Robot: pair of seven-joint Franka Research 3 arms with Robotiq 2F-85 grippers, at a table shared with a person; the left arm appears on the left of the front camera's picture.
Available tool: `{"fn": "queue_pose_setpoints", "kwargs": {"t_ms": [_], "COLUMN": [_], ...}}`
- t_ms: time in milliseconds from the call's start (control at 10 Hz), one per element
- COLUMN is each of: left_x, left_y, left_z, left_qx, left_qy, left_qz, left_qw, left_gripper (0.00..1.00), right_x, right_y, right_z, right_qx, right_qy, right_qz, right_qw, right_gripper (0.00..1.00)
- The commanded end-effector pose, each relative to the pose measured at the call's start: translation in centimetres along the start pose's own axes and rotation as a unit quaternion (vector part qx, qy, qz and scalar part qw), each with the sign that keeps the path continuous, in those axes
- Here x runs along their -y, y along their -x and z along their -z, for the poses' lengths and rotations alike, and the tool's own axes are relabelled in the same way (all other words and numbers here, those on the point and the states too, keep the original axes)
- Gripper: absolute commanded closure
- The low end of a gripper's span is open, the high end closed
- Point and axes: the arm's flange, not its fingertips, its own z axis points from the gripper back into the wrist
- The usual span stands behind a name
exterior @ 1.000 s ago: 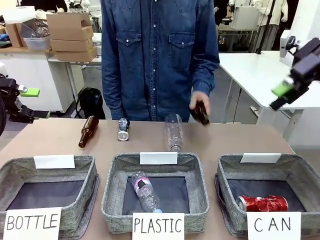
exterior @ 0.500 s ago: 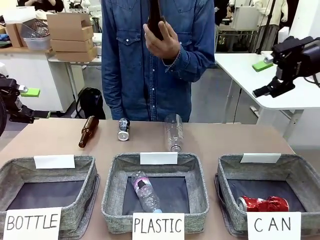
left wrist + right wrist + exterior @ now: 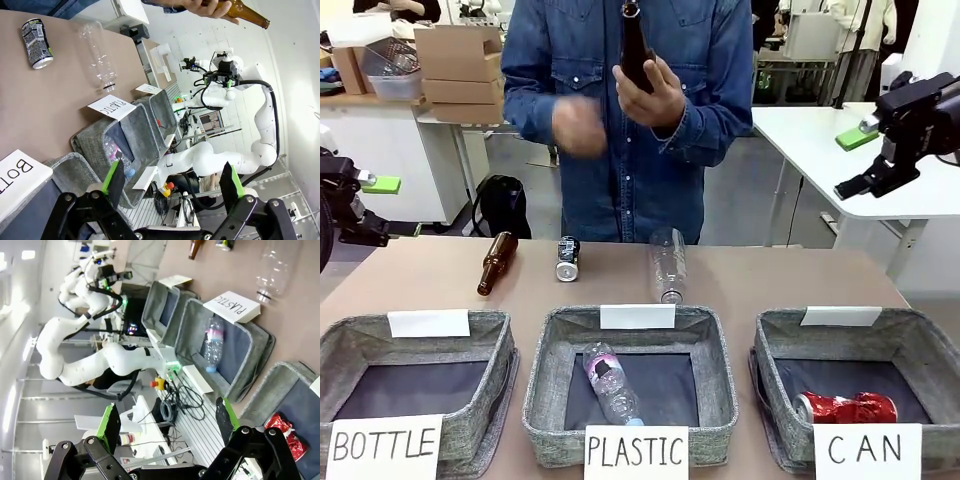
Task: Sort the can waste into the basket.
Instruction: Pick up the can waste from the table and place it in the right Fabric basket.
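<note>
Tabletop [image 3: 770,275], red can [image 3: 847,407] in CAN basket [image 3: 767,352], plastic bottle [image 3: 610,384] in PLASTIC basket [image 3: 544,370], both jaws wide.

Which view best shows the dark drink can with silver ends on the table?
Left wrist view: the dark metal drink can with silver ends appears whole and large, print visible. Front view shows it small; right wrist view crops it at the top edge.

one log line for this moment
red can: in CAN basket | dark can: on table | left tool: open | right tool: open | person's hand: holding brown bottle
</note>
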Motion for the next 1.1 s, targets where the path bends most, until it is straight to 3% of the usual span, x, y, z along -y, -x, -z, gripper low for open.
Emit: {"fn": "queue_pose_setpoints", "kwargs": {"t_ms": [0,700,800,1000], "left_x": [0.1,0.0,2.1,4.7], "left_y": [-0.1,0.0,-1.1,-2.8], "left_z": [0.1,0.0,-1.5,-7.7], "left_qx": [0.005,0.0,-0.059,-0.035], "left_qy": [0.009,0.0,-0.041,-0.136], "left_qz": [0.012,0.0,0.019,0.025], "left_qw": [1.0,1.0,0.997,0.99], "left_gripper": [0.0,0.0,0.0,0.0], "right_x": [-0.1,-0.1,-0.1,-0.1], "right_y": [-0.1,-0.1,-0.1,-0.1], "right_z": [-0.3,-0.3,-0.3,-0.3], "right_qx": [-0.004,-0.004,-0.004,-0.004], "right_qy": [0.001,0.001,0.001,0.001], "right_qz": [-0.01,-0.01,-0.01,-0.01], "right_qw": [1.0,1.0,1.0,1.0], "right_gripper": [0.0,0.0,0.0,0.0]}}
